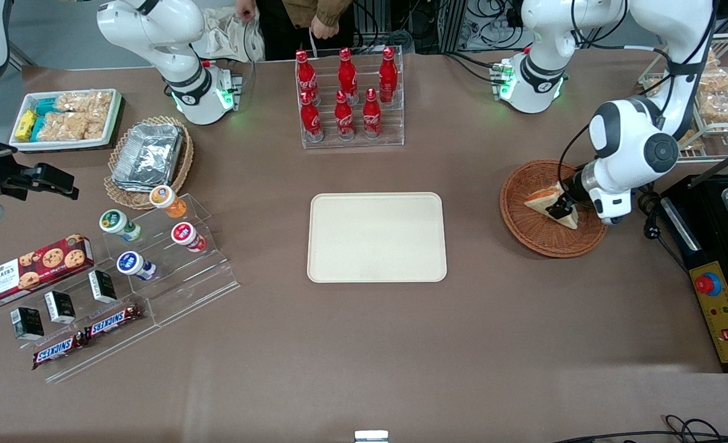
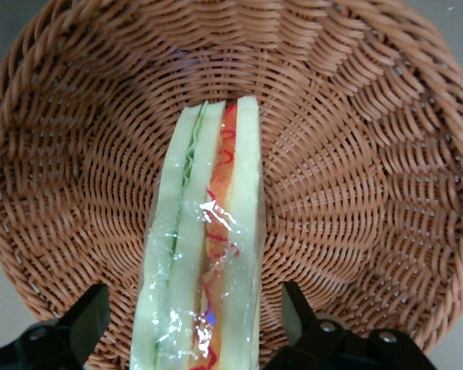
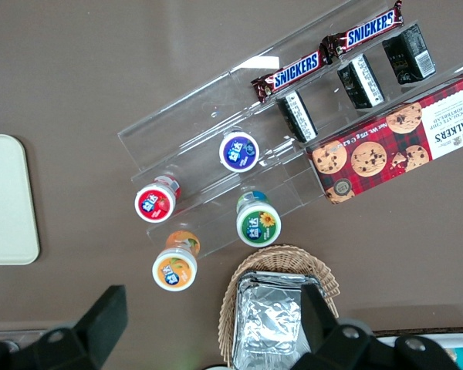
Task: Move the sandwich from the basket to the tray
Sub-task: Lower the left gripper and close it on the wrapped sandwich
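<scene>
Sandwich: standing on edge in the basket.
Gripper: released, one finger each side of the wedge, not touching.
Long axis: twelve to six from the wrist.

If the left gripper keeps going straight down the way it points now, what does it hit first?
Probably the sandwich: the gripper is open with a finger on each side of the wedge. Past that, the fingertips would meet the basket floor, though depth is unclear.
</scene>
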### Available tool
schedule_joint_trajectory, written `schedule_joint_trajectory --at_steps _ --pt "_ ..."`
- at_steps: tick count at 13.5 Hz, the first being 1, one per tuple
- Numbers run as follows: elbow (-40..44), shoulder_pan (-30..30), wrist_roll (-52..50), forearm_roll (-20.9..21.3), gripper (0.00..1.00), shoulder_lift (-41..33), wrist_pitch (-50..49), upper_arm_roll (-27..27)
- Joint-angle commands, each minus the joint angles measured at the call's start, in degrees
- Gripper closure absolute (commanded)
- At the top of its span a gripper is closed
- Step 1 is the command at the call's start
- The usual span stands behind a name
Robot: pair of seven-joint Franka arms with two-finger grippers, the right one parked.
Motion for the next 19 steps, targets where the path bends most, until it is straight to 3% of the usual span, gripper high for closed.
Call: schedule_joint_trajectory --at_steps 1,2,3,4,8,19 --pt "0.07 -2.24 -4.37 -0.69 0.17 0.06 0.94 -0.28" --pt "0.15 -2.24 -5.08 -0.60 0.29 0.06 0.94 -0.28" --pt "0.24 -2.24 -5.08 -0.60 0.50 0.06 0.86 -0.28" --pt "0.42 -2.24 -5.00 -0.43 0.59 0.06 0.86 -0.28" --pt "0.59 -2.24 -4.64 -0.08 0.66 -0.20 0.77 -0.19" --pt "5.68 -2.24 -0.52 2.12 0.66 -7.58 -6.69 -2.30"
